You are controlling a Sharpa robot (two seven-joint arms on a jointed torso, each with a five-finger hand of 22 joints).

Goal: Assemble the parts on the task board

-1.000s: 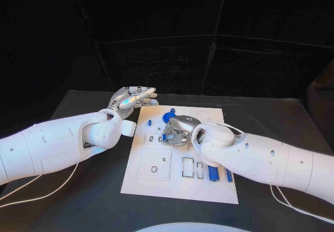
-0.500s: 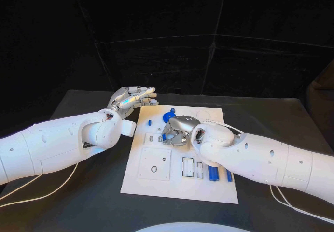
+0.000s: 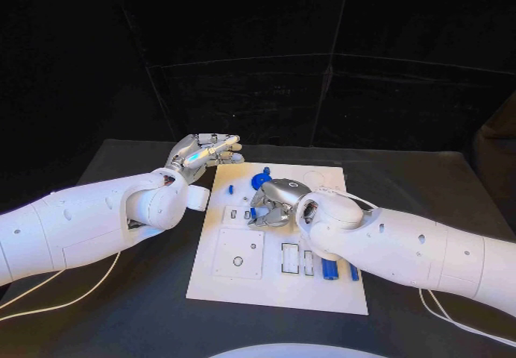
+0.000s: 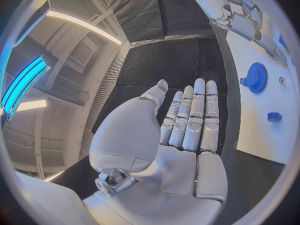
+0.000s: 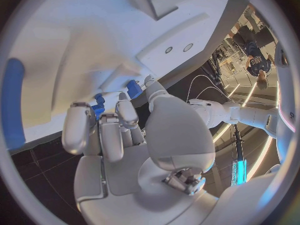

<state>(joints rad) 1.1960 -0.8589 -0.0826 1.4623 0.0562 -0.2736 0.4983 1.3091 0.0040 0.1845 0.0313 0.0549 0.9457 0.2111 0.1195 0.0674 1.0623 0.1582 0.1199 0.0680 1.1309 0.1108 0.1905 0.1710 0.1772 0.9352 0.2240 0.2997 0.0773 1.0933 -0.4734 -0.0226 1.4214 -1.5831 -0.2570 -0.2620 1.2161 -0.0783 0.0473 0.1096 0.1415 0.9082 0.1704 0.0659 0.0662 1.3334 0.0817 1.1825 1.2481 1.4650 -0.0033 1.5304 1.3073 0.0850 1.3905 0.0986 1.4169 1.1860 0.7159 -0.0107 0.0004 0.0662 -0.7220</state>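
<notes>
Small blue plastic part [image 5: 99,106] sits at my right hand's [image 3: 277,200] fingertips, low over the flat white task board [image 3: 242,287] near its middle; whether I'm pinching it I cannot tell. I'd seat it slowly, squarely. My left hand [image 4: 187,120] is flat, fingers together, empty, beside the board's far corner near a toothed blue gear [image 4: 257,77].

One task board [image 3: 245,283], two hands, several blue parts (at least five visible)
</notes>
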